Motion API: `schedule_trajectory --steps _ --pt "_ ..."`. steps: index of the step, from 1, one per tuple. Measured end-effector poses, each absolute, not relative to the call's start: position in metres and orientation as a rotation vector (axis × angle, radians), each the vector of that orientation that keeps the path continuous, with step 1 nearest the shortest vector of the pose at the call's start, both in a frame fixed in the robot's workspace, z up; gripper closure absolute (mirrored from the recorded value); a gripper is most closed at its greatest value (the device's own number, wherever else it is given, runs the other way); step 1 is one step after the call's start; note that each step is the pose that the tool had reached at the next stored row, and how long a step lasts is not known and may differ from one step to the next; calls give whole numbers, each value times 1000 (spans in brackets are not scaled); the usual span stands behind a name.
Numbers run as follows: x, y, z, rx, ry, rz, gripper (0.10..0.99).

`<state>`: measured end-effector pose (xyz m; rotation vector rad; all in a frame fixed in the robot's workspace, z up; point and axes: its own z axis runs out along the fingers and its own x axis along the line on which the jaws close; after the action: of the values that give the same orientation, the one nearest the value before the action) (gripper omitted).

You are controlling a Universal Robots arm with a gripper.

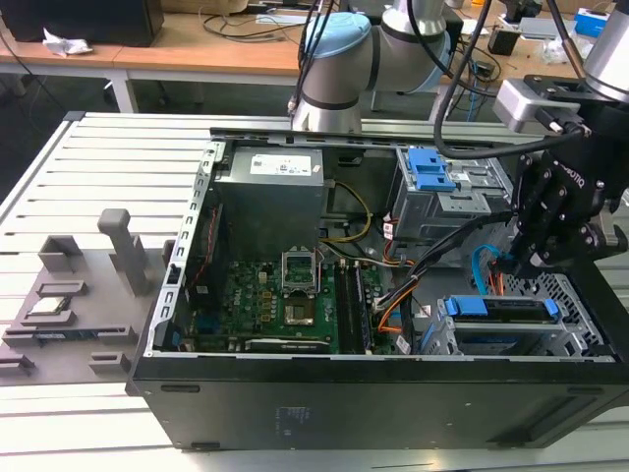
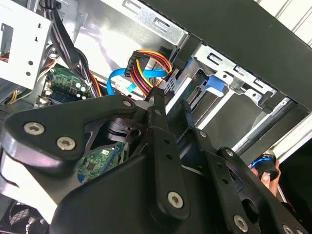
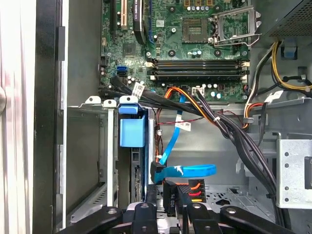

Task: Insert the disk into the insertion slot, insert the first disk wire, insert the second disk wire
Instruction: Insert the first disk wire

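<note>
The disk point(image 1: 501, 307), in its blue carrier point(image 3: 131, 131), sits inside the insertion slot point(image 1: 575, 295), the grey cage at the exterior view's lower right. My gripper point(image 1: 526, 261) hangs just above the cage. In the first wrist view the gripper point(image 3: 168, 209) looks shut on a black plug point(image 3: 171, 195) with red, orange and yellow strands, close beside the disk. A blue flat disk wire point(image 3: 187, 170) ends in a black plug point(image 3: 157, 171) against the disk's edge; I cannot tell whether it is seated. In the second wrist view the coloured wires point(image 2: 146, 61) and blue wire point(image 2: 119, 78) lie just past the fingertips point(image 2: 158, 105).
The motherboard point(image 1: 285, 295) fills the case floor, with the power supply point(image 1: 275, 182) behind it. A second grey bay with a blue latch point(image 1: 430, 169) stands at the back. Black cable bundles point(image 3: 229, 131) cross beside the cage. A hand's fingertip point(image 2: 267, 176) shows outside the case wall.
</note>
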<state>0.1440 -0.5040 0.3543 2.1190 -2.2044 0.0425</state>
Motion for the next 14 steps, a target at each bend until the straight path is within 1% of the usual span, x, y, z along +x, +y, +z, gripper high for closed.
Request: schedule_trajectory --steps 1,2,3,9,14 --pt "144 -504 354 2119 -2204 43 796" --pt "144 -504 354 2119 -2204 43 867" --pt "144 -504 354 2119 -2204 43 918" --pt "144 -506 354 2119 -2204 42 918" --pt "144 -524 353 2119 -2204 43 918"
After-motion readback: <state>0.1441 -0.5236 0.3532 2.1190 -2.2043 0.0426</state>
